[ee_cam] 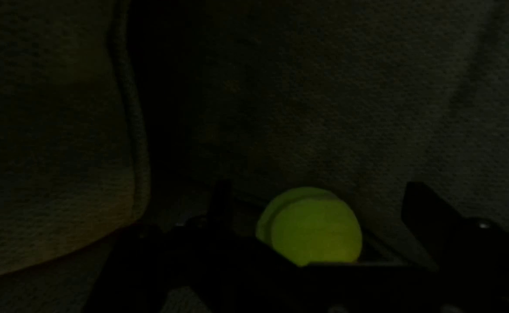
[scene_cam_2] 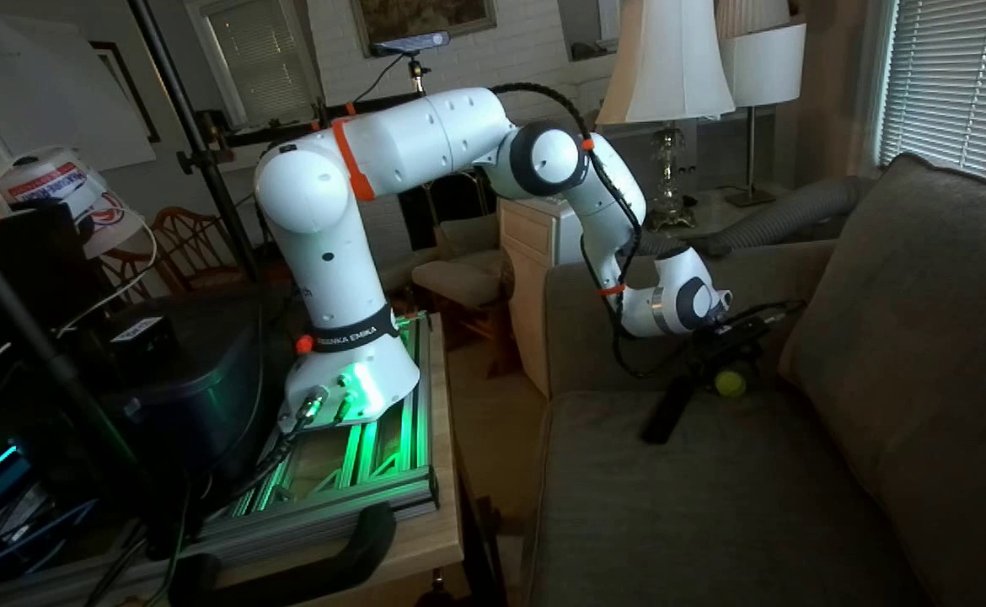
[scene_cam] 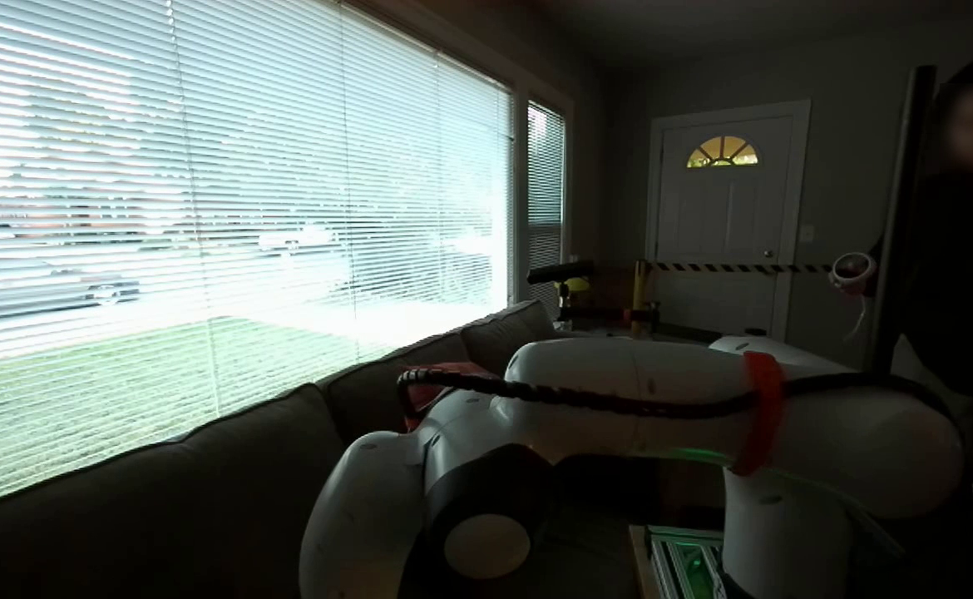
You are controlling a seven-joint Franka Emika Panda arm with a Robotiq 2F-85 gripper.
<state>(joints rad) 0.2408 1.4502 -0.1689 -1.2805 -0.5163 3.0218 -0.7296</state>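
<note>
Seemingly at the pre-grasp step, with tool [ee_cam: 318, 191] spread wide about the yellow-green ball [ee_cam: 316, 230] near the inner corner of the sofa [scene_cam_2: 712, 506], gripping nothing, and probably needing careful centring before any squeeze.

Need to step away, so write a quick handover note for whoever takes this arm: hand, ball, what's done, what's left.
Hand: open, fingers spread wide, gripping nothing.
Ball: yellow-green, between the fingers, with a gap showing toward each fingertip; its lower part is hidden in the wrist view. It appears to rest on the couch, near a back cushion.
Done: the hand is placed at the ball, one finger to either side.
Left: no grip is closed on the ball yet. The wrist view is very dark, so whether the fingertips touch the couch is unclear.
</note>
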